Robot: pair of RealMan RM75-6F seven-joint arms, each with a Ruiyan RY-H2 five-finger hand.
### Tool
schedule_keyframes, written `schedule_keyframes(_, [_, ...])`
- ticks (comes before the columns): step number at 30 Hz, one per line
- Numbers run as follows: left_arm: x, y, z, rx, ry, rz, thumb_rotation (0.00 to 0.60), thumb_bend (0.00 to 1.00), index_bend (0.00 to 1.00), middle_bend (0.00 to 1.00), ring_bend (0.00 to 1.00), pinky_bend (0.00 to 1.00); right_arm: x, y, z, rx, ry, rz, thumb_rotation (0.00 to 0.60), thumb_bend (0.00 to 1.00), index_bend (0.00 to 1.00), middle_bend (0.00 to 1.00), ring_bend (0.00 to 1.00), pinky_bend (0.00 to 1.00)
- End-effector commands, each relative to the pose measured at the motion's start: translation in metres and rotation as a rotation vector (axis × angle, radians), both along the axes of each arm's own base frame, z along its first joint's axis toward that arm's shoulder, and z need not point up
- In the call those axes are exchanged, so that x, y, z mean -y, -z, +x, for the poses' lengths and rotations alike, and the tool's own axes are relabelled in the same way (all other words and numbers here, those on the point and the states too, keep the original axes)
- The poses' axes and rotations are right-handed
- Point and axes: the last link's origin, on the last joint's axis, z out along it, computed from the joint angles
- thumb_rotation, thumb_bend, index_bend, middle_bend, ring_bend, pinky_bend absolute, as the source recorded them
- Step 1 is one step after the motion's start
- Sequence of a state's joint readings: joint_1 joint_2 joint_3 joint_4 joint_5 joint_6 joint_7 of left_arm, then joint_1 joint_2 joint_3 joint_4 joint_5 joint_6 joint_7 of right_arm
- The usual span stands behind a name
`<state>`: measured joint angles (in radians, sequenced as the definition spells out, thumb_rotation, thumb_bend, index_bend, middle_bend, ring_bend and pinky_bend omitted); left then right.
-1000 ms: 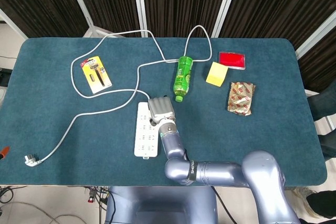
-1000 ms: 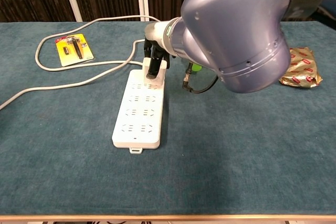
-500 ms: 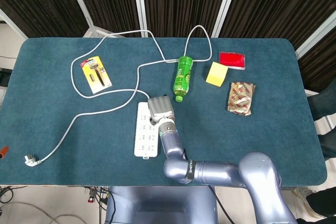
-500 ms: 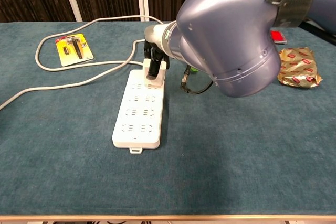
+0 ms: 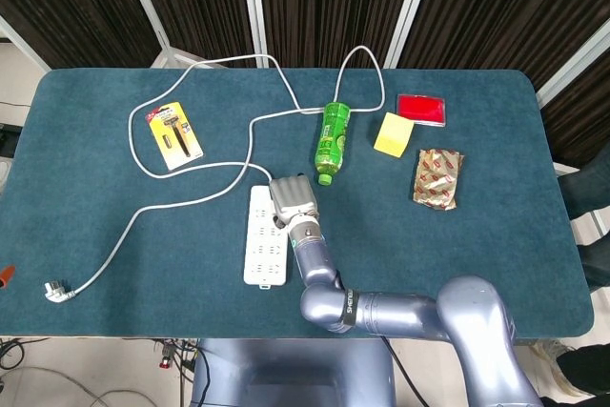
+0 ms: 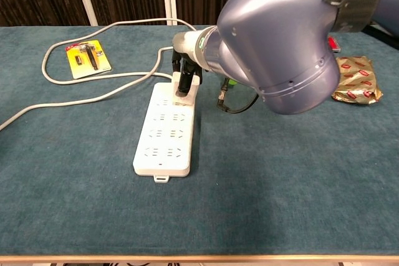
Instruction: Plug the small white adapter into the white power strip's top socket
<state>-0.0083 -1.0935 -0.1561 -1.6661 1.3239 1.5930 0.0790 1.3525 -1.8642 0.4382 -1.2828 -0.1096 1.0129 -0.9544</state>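
The white power strip (image 5: 263, 253) (image 6: 164, 136) lies flat near the table's front, its cable running off from the far end. My right hand (image 5: 291, 200) (image 6: 183, 74) hovers over that far end, dark fingers pointing down. It pinches the small white adapter (image 6: 189, 91), which sits at the strip's top socket; how deep its pins are seated is hidden by the fingers. In the head view the hand covers the adapter. The bulky right arm (image 6: 280, 42) fills the upper right of the chest view. My left hand appears in neither view.
A green bottle (image 5: 332, 140) lies just beyond the hand. Yellow block (image 5: 394, 133), red box (image 5: 421, 109) and foil snack packet (image 5: 438, 177) sit at the right. A carded tool pack (image 5: 174, 137) lies left; the grey cable (image 5: 191, 202) loops to a plug (image 5: 57, 290).
The right hand and adapter have stayed at the strip's top socket, shifting only slightly. The arm's bulk moved a little in the chest view.
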Motion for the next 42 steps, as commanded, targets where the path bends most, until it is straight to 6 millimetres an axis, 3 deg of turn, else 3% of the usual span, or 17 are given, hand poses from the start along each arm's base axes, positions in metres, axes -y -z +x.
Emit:
schedule_keyframes(1, [0.000,0.000,0.000,-0.001,-0.001,-0.001,0.600,0.10,0.17,0.00,0.00,0.00,0.001,-0.001,0.000,0.002,0.000,-0.002,0.600,0.51,0.71,0.58,0.47,0.26])
schedule_keyframes(42, [0.000,0.001,0.001,-0.008,0.000,0.000,0.600,0.10,0.18,0.00,0.00,0.00,-0.001,0.006,-0.002,-0.023,-0.042,0.006,0.600,0.51,0.72,0.59,0.47,0.26])
